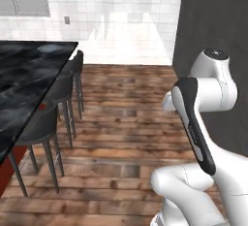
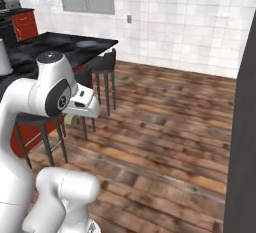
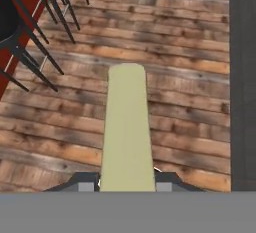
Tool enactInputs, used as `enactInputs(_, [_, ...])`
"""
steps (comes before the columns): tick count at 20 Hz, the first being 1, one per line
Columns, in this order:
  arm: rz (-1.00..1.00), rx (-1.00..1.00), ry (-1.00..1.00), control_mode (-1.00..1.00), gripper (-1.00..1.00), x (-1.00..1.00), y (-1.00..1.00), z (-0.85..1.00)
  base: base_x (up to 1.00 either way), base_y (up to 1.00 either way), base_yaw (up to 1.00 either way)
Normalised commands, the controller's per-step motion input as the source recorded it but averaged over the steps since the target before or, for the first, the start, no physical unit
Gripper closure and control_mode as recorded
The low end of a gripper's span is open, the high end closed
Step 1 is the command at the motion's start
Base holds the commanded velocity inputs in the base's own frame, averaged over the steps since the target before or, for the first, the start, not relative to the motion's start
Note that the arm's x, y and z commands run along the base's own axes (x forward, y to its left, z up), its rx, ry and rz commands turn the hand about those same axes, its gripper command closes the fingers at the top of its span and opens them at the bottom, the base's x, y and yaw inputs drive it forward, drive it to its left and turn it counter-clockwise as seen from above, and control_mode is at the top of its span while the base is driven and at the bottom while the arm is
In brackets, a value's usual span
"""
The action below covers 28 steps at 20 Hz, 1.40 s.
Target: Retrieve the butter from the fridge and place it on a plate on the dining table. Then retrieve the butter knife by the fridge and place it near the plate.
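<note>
My end effector (image 3: 127,184) is pinching the butter (image 3: 127,127), stick poking out over the wood floor (image 3: 190,102), stools (image 1: 53,118) by the tabletop (image 1: 29,74).

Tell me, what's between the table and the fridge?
Just bare wood floor past the stools. The left base view shows it, between the table and the fridge.

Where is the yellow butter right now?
In the hand view, the pale-yellow rectangular butter stick sits clamped in the pincer, carried above the brown wooden floor, with dark stool legs to its upper left.
</note>
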Motion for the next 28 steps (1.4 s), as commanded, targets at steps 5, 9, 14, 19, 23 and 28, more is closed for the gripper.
enactInputs(5, [0.00, 0.00, 0.00, 1.00, 1.00, 0.00, 0.00, 0.00, 1.00, -0.78, 0.27])
enactInputs(9, [0.00, 0.00, 0.00, 1.00, 1.00, 0.00, 0.00, 0.00, 1.00, -0.84, 0.38])
enactInputs(14, [0.00, 0.00, 0.00, 1.00, 1.00, 0.00, 0.00, 0.00, 1.00, -0.84, 0.44])
enactInputs(19, [0.00, 0.00, 0.00, 1.00, 1.00, 0.00, 0.00, 0.00, 1.00, -0.69, 0.57])
enactInputs(23, [0.00, 0.00, 0.00, 1.00, 1.00, 0.00, 0.00, 0.00, 0.97, -0.71, 0.59])
enactInputs(28, [0.00, 0.00, 0.00, 1.00, 1.00, 0.00, 0.00, 0.00, 0.66, -0.82, 0.61])
